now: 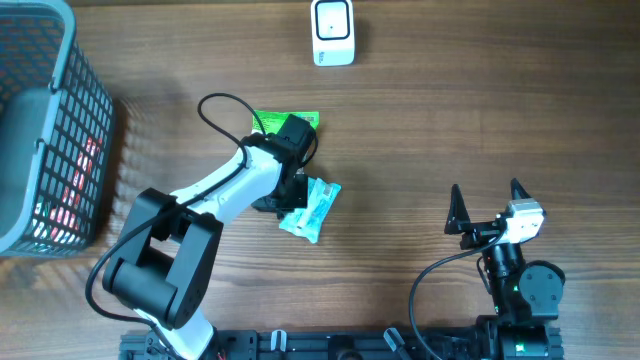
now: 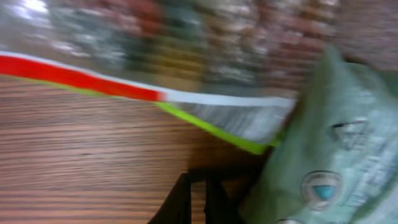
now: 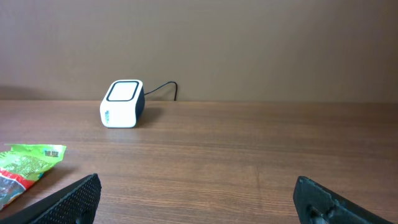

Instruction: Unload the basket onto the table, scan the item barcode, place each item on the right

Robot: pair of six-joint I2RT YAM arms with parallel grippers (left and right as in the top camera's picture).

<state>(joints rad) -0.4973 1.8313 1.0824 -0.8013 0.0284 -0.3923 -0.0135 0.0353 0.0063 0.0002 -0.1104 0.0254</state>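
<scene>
**Reaching Over Two Packets, Left Arm Down at Mid-Table**

Stretched out from the near edge, the left arm ends over the middle of the wooden table (image 1: 480,120). Its left gripper (image 2: 198,191) is closed, the two dark fingers (image 2: 177,200) nearly together and low over the wood. A pale green packet (image 1: 312,207) lies right beside them on the table, tilted, with its near end pointing toward the robot. The wrist view is too blurred to tell whether the fingers pinch its edge or only sit next to it.

A bright green packet (image 1: 268,121) lies flat just beyond, partly covered by the wrist. In the left wrist view it shows a red and white stripe and a yellow-green border. Its edge meets the pale packet there.

The white scanner (image 1: 332,32) stands at the far side of the table, well apart from both packets, with a cable running off behind it.

The right gripper (image 1: 486,190) is at the near right, jaws spread wide with nothing between them, facing the scanner.

A grey mesh basket (image 1: 92,150) sits at the far left with something red and pink inside.
</scene>
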